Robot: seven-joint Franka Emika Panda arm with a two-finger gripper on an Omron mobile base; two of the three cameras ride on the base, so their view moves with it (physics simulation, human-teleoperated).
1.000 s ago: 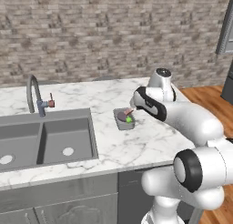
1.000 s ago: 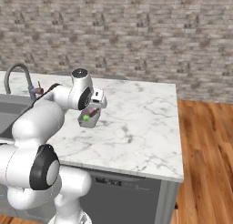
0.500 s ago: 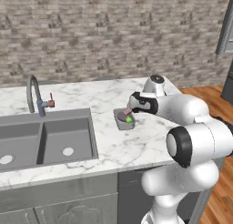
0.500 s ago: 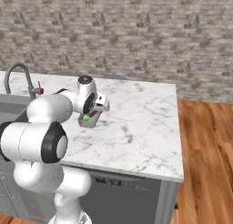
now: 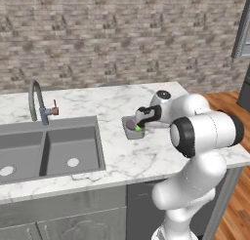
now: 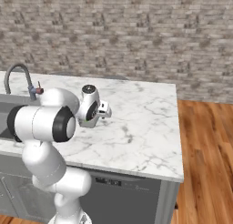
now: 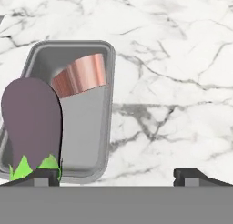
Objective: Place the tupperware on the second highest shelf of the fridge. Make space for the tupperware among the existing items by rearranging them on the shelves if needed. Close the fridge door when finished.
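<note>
The tupperware (image 5: 131, 129) is a grey tub on the marble counter, right of the sink. It holds a dark purple eggplant (image 7: 32, 120) with green leaves and a pinkish-brown slab (image 7: 82, 75). My gripper (image 5: 140, 122) hangs low at the tub's right edge, open, with nothing between its fingers. In the hand view the tub's right rim (image 7: 109, 82) lies between the two fingertips (image 7: 43, 175), which straddle it; the left one is over the tub, the right one over bare counter. The fridge, its shelves and the existing items are out of view.
A double sink (image 5: 46, 149) with a curved faucet (image 5: 36, 100) lies left of the tub. The marble counter (image 6: 145, 123) extends to the right, ending at a wood floor (image 6: 205, 155). A brick wall (image 5: 122, 34) backs the counter.
The arm's elbow has risen and now bulks large in front. The hand has come down to the tub, jaws open throughout.
</note>
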